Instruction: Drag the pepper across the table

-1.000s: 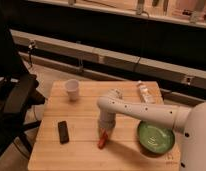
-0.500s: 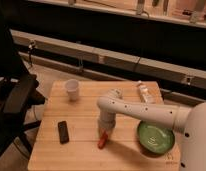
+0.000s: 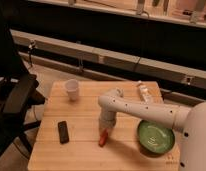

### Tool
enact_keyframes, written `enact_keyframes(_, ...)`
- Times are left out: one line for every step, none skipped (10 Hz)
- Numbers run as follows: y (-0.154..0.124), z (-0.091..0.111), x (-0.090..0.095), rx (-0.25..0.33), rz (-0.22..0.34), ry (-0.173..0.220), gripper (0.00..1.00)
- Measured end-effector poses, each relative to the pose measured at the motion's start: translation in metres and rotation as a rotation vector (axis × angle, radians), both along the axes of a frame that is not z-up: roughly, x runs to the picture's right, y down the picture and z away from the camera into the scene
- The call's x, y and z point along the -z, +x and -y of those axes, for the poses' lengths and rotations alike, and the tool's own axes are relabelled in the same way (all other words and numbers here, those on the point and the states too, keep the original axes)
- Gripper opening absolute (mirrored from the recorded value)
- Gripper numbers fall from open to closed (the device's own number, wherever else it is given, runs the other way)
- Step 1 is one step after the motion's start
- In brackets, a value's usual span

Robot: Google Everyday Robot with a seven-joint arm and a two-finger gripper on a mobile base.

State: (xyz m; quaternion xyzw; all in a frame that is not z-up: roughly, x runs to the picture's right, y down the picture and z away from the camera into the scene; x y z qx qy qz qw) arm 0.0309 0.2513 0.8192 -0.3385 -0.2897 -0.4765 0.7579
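Observation:
The pepper [image 3: 103, 137] is a slim red-orange chili lying on the light wooden table [image 3: 83, 112], near its front middle. My gripper [image 3: 106, 127] points down from the white arm [image 3: 141, 107] and sits right at the pepper's upper end. The arm comes in from the right. The gripper covers the top of the pepper.
A black phone [image 3: 63, 131] lies left of the pepper. A white cup [image 3: 71, 90] stands at the back left. A green bowl [image 3: 155, 136] sits at the front right. A pale bottle [image 3: 144, 92] lies at the back right. A dark chair [image 3: 16, 100] stands left of the table.

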Motion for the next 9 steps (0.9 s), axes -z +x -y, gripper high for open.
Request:
enact_keyframes(0.0, 0.0, 0.001, -0.001, 0.0, -0.003, 0.0)
enact_keyframes(0.001, 0.0, 0.001, -0.003, -0.001, -0.004, 0.0)
enact_keyframes(0.001, 0.001, 0.001, -0.007, -0.001, -0.003, 0.0)
enact_keyframes(0.002, 0.004, -0.001, -0.012, -0.001, -0.002, 0.0)
enact_keyframes(0.003, 0.006, -0.002, -0.016, -0.001, -0.003, 0.0)
enact_keyframes(0.003, 0.008, -0.002, -0.02, -0.002, -0.004, 0.0)
enact_keyframes(0.004, 0.009, -0.003, -0.022, -0.002, -0.005, 0.0)
enact_keyframes(0.004, 0.009, -0.003, -0.025, -0.003, -0.005, 0.0)
enact_keyframes(0.004, 0.011, -0.003, -0.03, -0.004, -0.004, 0.0)
